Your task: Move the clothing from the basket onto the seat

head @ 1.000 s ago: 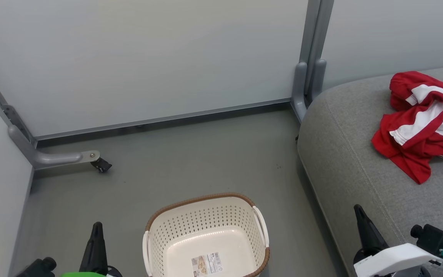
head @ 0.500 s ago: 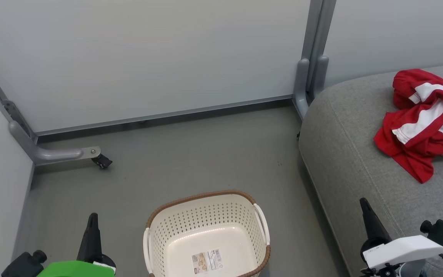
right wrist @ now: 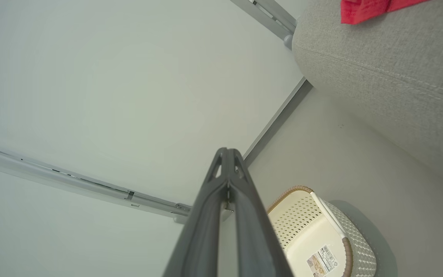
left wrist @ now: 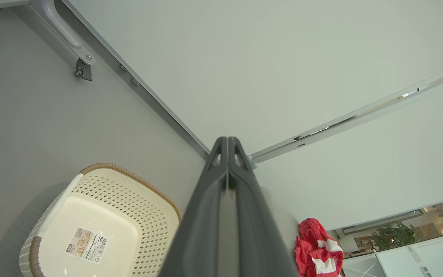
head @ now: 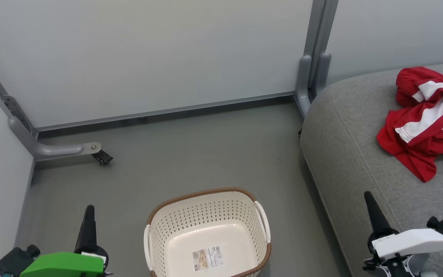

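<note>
While the basket (head: 202, 191) stands on the floor (head: 190, 154) showing its bare bottom, you have open floor around it; the seat (head: 352, 154) edge runs to its right, apart. The clothing (head: 425, 119) lies on that seat, cut off at the head view's edge. Left gripper (head: 89, 209) and right gripper (head: 368, 197) flank the basket, jaws together.

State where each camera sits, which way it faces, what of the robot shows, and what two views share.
Head view: on the head, looking forward and down at floor, basket and seat bearing the clothing; both jaws, shut, at the lower corners.
Left wrist view: on the left wrist, looking along the shut left jaws toward the wall; basket lower left.
Right wrist view: on the right wrist, looking along the shut right jaws at the wall; seat upper right.
Shared: both wrist views show the basket's barcode label.
</note>
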### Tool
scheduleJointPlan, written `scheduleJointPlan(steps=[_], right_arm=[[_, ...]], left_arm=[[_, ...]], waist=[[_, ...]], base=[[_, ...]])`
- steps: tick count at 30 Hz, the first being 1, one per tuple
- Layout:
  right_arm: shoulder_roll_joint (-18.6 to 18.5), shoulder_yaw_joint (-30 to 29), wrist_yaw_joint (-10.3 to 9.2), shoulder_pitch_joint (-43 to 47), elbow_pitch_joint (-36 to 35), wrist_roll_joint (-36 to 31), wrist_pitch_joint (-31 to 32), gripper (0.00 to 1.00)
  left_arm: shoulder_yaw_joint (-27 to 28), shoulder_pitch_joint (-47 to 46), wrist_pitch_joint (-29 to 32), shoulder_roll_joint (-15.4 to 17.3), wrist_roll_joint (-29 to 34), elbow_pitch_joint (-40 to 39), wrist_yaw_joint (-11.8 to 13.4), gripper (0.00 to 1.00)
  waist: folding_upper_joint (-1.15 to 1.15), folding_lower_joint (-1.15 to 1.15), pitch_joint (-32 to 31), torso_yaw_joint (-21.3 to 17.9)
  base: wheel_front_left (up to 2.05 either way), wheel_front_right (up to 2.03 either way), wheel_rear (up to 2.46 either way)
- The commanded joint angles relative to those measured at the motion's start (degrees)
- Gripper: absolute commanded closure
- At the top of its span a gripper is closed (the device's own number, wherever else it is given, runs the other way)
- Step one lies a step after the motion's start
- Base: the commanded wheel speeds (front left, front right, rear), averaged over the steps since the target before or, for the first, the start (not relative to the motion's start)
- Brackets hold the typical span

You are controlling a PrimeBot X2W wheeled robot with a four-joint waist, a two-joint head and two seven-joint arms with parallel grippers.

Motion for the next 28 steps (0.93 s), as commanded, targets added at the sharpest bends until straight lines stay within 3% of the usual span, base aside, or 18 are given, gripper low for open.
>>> scheduleJointPlan(steps=[1,28], right_arm=[[-0.4,-0.4,-0.03,-1.3,-0.2,1.7,0.5,1.0],[-0.4,-2.8,-0.03,-3.7,0.8,15.6,4.2,1.0]], left_arm=[[0.4,-1.8,0.4,0.6,-1.7,-0.2,-0.5,1.0],[2.5,-5.5,4.1,0.6,-15.7,2.0,-1.8,1.0]], waist=[[0.0,0.0,0.1,0.0],[0.0,0.0,1.5,0.6]], base=[[0.0,0.0,0.0],[0.0,0.0,0.0]])
